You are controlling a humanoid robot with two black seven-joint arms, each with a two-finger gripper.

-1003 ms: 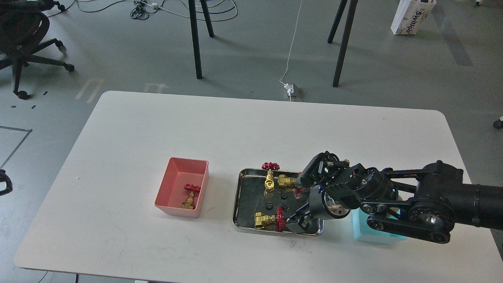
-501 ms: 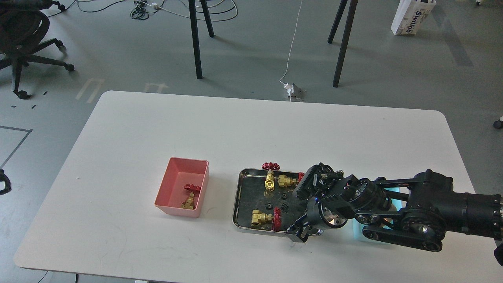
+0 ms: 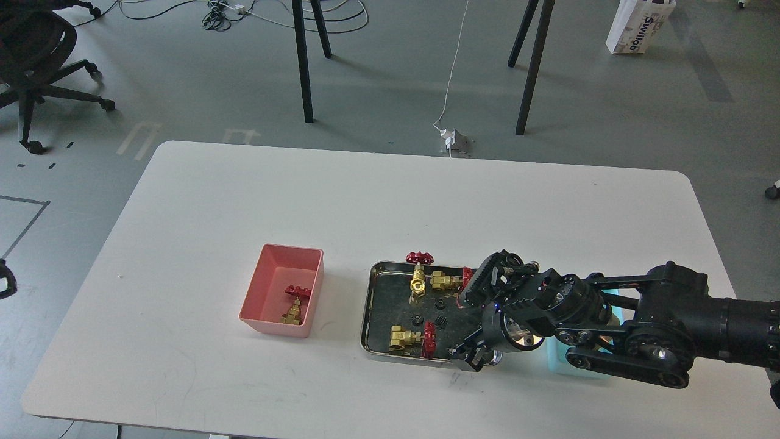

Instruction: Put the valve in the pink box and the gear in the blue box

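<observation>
The pink box stands left of centre with one valve inside. A steel tray holds three more valves: one upright at the back, one beside it, one lying at the front. Three black gears lie in the tray's middle. My right gripper points down-left over the tray's front right corner; it is dark and I cannot tell whether it holds anything. The blue box is mostly hidden behind my right arm. Only a dark sliver of my left arm shows.
The white table has its front edge close below the tray and boxes. On the floor behind are stand legs, an office chair, cables and a white bag.
My right gripper moved toward the tray's front right corner, dipped past its rim, then came back slightly. The front valve shifted a little left. The left arm has not moved.
</observation>
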